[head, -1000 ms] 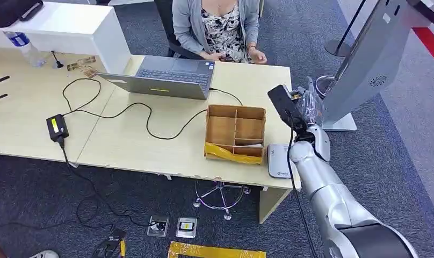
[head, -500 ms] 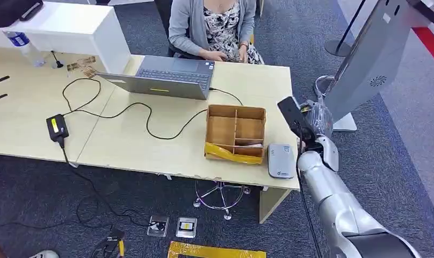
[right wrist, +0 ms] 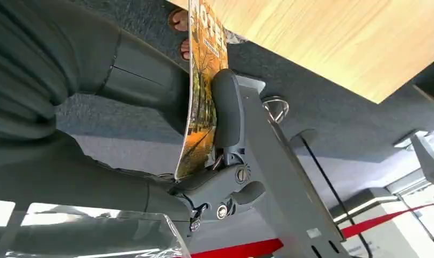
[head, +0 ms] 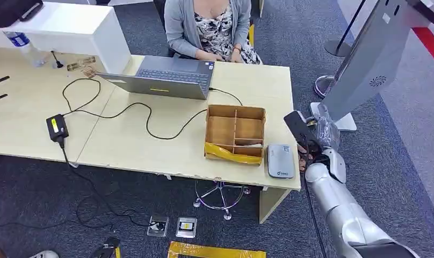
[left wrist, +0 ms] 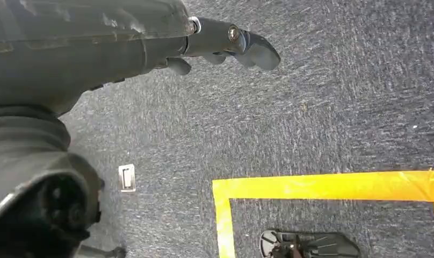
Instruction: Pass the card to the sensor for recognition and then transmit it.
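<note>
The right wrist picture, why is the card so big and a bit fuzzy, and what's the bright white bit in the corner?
Right wrist view: the card sits very near the lens, held by the right hand, so its print looks soft; the white patch is blown-out light behind clear plastic. Head view: evenly lit, sharp, faint shadows under the table.

One table point(head: 150, 145). On it: one laptop point(head: 164, 77), one brown box point(head: 236, 133), one grey sensor point(head: 280, 160) and one bottle point(head: 21, 47) at ten o'clock. One person point(head: 212, 27) sits at twelve o'clock.
</note>
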### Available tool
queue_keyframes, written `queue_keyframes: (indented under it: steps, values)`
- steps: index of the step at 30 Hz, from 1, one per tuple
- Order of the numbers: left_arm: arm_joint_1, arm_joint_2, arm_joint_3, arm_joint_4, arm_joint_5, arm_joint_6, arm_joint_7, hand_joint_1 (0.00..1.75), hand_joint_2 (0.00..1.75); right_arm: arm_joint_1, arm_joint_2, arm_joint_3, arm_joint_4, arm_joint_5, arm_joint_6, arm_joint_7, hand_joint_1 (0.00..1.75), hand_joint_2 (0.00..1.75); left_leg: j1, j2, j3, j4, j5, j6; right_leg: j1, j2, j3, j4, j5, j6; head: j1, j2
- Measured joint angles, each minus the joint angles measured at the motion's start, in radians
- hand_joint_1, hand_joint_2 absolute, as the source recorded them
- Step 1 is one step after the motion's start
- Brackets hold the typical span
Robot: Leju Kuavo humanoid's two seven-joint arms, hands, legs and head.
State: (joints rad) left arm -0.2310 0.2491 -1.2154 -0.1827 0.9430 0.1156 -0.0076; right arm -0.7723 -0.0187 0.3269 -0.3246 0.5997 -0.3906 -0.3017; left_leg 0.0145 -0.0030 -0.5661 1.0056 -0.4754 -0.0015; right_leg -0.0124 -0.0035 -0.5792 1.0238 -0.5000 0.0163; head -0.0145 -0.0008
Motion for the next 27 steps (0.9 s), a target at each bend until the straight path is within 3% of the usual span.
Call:
queue_keyframes:
  steps: [27]
  values:
    - [0.001,0.000,0.000,0.000,-0.016,-0.002,0.005,0.00,0.00,0.104,0.002,0.053,0.000,-0.032,0.012,-0.029,1.75,1.75,0.000,0.000,0.000,0.000,0.000,0.000,0.000,0.000,0.000,0.000,0.000,0.000,0.000,0.000]
